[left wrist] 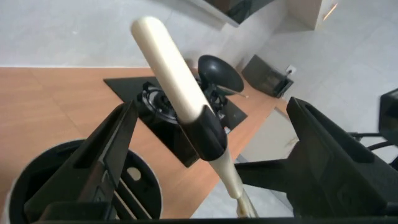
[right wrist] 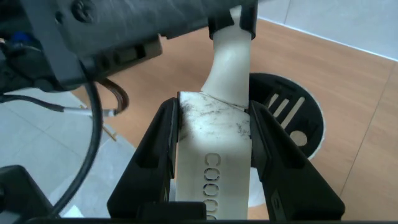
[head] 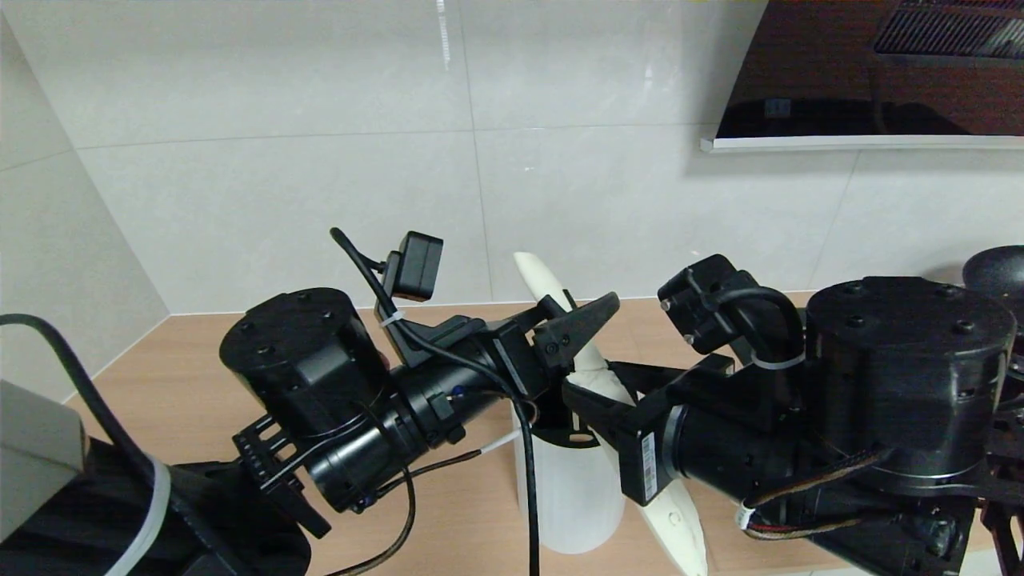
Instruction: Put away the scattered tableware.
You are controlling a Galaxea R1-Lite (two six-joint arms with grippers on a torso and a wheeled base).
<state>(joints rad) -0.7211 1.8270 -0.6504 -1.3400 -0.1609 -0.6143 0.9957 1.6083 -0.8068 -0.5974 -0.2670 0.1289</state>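
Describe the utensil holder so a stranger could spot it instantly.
Start at the wooden counter that runs along the tiled wall, and look beneath the right gripper. The utensil holder is the white upright cylinder with a black slotted lid. Unlike the cream utensil clamped in that gripper, it stands on the counter itself.

In the head view the middle of the cream utensil is hidden behind the left gripper and the right gripper. Its broad lower end runs off the bottom edge, so its kind cannot be told. The white holder beneath shows mostly its wall, the rim largely covered by the arms and a black cable. At the right edge a dark rounded object sits half hidden behind the right arm, and the picture's top corner cuts off the range hood.
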